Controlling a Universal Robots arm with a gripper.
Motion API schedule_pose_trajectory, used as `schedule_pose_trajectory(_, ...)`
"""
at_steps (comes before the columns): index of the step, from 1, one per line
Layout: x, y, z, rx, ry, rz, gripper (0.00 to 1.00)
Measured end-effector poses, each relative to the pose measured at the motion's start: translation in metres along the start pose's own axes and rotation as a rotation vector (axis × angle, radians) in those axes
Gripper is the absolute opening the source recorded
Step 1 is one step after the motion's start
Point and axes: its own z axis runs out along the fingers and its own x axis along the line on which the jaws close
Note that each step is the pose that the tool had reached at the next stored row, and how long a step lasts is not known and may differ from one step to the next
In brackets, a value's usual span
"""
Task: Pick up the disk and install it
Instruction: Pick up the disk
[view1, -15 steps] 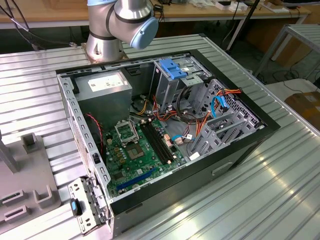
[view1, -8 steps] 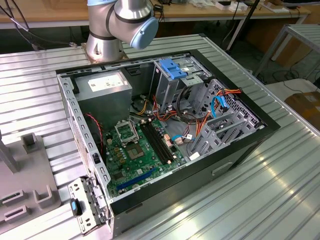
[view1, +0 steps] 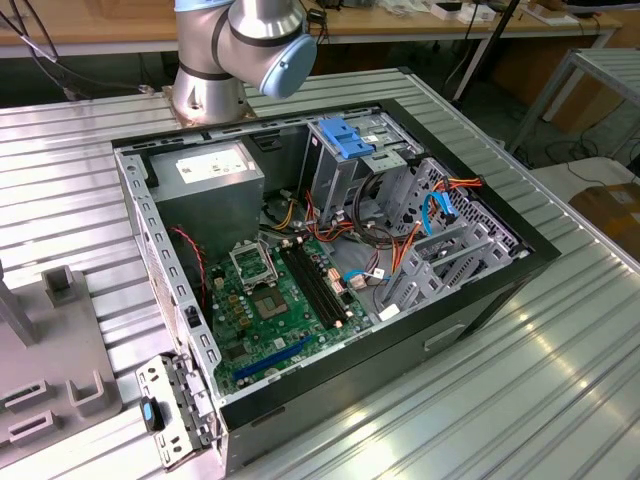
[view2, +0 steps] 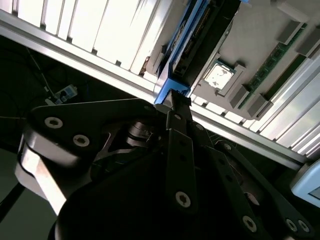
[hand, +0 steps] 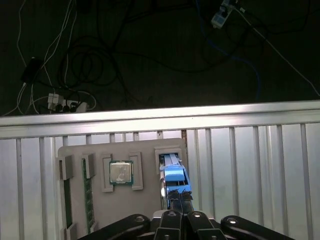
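Note:
The disk (hand: 172, 172) stands on edge in a slot of a grey holder tray (hand: 145, 205), with its bright blue carrier rail toward me. In the second wrist view the disk (view2: 197, 35) runs away from the fingers along the tray. My gripper (hand: 181, 199) sits at the disk's near end, its dark fingers close together on both sides of the blue rail. The gripper (view2: 175, 97) touches the rail's end and looks shut on it.
The tray also holds a processor chip (hand: 121, 172) and memory sticks (hand: 87, 197). In the exterior view the open computer case (view1: 330, 270) lies on the ribbed metal table (view1: 560, 380), with a metal drive cage (view1: 350, 160) and loose cables inside. The tray (view1: 60, 390) is at the exterior view's left.

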Motion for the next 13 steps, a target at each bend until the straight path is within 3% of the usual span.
schedule_pose_trajectory(5, 0.0000, 0.0001, 0.0000, 0.0000, 0.0000, 0.000, 0.11)
schedule_pose_trajectory(9, 0.0001, 0.0004, 0.0000, 0.0000, 0.0000, 0.000, 0.36)
schedule_pose_trajectory(10, 0.0001, 0.0005, 0.0000, 0.0000, 0.0000, 0.000, 0.36)
schedule_pose_trajectory(11, 0.0001, 0.0006, 0.0000, 0.0002, 0.0000, 0.000, 0.47)
schedule_pose_trajectory(13, 0.0001, 0.0007, 0.0000, 0.0002, 0.0000, 0.000, 0.60)
